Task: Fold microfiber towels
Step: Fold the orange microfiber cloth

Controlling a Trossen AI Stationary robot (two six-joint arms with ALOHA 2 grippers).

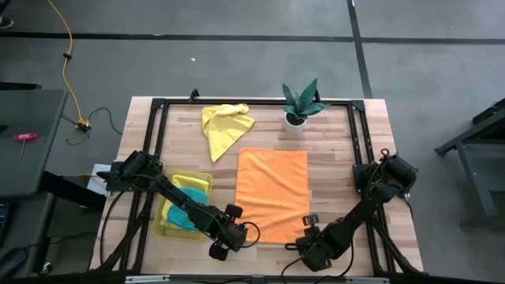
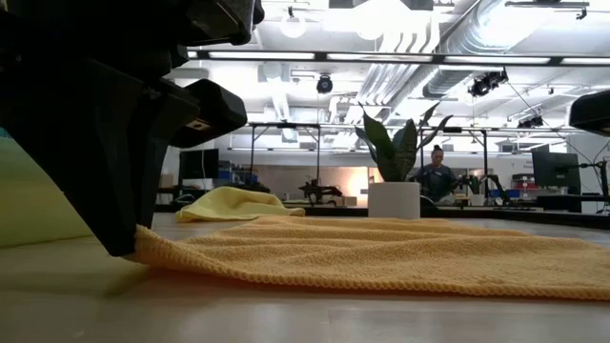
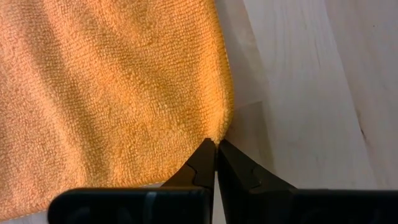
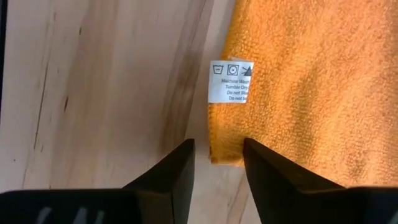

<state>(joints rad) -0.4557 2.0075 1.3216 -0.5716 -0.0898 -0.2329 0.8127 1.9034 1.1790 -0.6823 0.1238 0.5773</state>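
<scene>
The orange towel (image 1: 272,193) lies flat in the middle of the surface (image 1: 339,134), a rectangle with its long axis running from 12 to 6 o'clock in the high view. Its near short edge faces both arms.

The left claw (image 3: 216,144) sits at the towel's 7 o'clock corner, fingers pressed together on the very tip of that corner, which it pinches. The right claw (image 4: 217,152) is at the 5 o'clock corner, fingers apart, straddling the edge just below the white care label (image 4: 230,81); it grips nothing yet.

This cloth looks light, soft and limp, with a grippy pile. It will likely sag and drape once lifted, so holding both near corners together should keep the edge straight. The corners are the sensible hold; a pinch mid-edge would probably bunch it. The right claw seems to need a deeper bite past the hem, since a shallow nip could slip off.

A crumpled yellow towel (image 1: 225,126) lies at 11 o'clock from the orange one, near the plant (image 1: 300,102). At 8 o'clock, a tray (image 1: 207,180) holds a teal towel (image 1: 183,214) with more yellow cloth.
</scene>
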